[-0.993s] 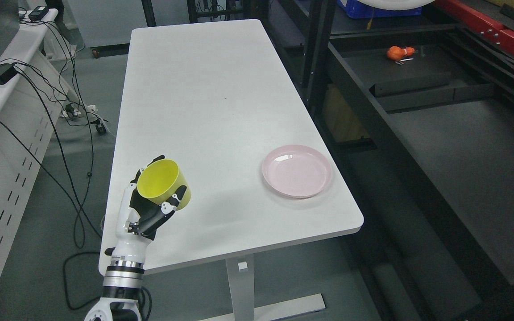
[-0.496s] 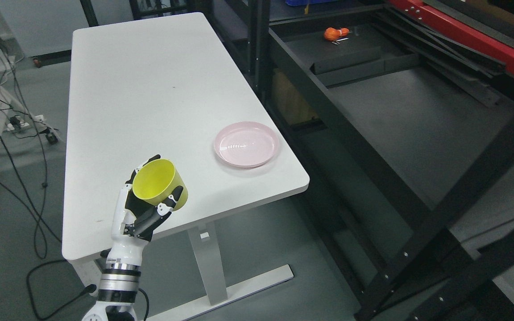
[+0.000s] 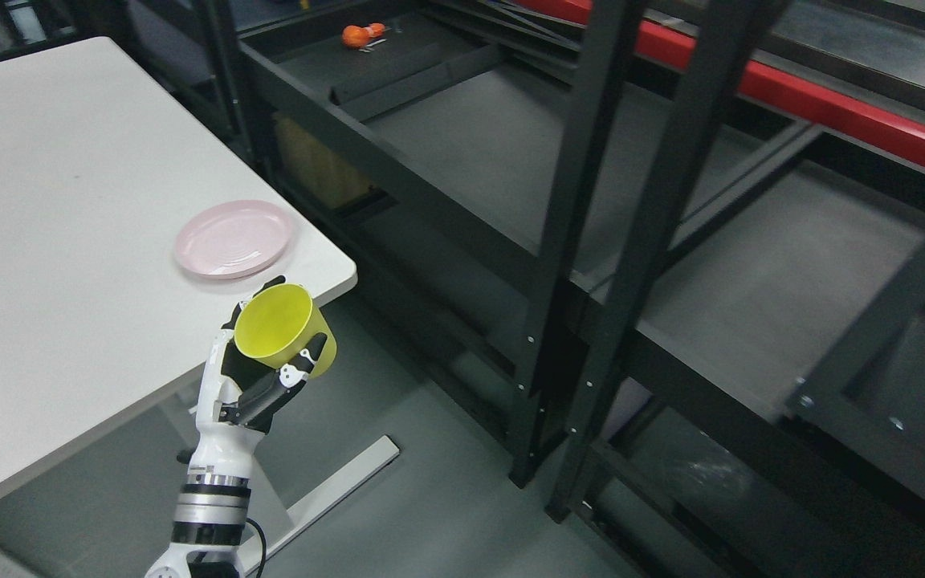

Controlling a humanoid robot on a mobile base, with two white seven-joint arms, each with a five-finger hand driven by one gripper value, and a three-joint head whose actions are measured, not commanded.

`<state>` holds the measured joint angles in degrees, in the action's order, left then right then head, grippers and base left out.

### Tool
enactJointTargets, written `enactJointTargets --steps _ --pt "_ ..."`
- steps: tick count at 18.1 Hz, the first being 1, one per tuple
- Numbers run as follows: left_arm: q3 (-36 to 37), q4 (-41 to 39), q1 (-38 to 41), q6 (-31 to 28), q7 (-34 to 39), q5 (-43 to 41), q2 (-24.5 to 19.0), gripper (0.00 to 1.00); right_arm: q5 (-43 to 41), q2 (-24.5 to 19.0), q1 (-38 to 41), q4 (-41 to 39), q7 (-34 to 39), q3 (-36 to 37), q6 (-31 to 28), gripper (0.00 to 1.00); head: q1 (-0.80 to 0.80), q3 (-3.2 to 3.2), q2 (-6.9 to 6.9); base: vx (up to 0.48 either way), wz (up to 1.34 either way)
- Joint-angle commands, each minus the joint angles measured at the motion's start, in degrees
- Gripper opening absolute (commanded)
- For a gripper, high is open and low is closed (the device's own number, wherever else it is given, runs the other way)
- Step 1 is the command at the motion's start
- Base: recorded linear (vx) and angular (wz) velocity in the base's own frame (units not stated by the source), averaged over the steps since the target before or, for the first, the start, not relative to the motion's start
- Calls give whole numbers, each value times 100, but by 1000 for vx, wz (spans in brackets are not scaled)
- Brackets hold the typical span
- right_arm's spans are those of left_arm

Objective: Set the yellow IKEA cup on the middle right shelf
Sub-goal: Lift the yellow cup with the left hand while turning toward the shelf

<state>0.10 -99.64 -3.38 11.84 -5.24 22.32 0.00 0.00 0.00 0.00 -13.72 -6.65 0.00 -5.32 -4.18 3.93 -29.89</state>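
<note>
Cup: one yellow cup, tilted, raised past the table corner.
Hand: left hand grasping the cup.
Plate: one pink plate on white table.
Shelving: black rack, one orange object.

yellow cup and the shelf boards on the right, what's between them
In the head view, two black uprights of the rack stand between the yellow cup, held in the left hand, and the dark shelf boards; below is bare grey floor.

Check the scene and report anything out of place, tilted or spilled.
Nothing is spilled or damaged. The yellow cup is tilted in the left robot hand, and looks empty. The pink plate sits near the table corner.
</note>
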Motion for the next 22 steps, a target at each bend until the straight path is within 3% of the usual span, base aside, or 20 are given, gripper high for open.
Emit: enactJointTargets --steps 1,14,22 --pt "69 -56 13 -6 -3 0 -100 0 -141 100 79 1 -3 -97 -4 99 0 0 0 -239 -856" --pt "262 -47 -5 -6 -3 0 -100 0 -141 100 79 1 -3 -97 -4 99 0 0 1 -189 -920" --pt "341 -55 -57 37 -12 0 -100 0 -141 100 79 1 -3 -97 -4 99 0 0 1 18 -96"
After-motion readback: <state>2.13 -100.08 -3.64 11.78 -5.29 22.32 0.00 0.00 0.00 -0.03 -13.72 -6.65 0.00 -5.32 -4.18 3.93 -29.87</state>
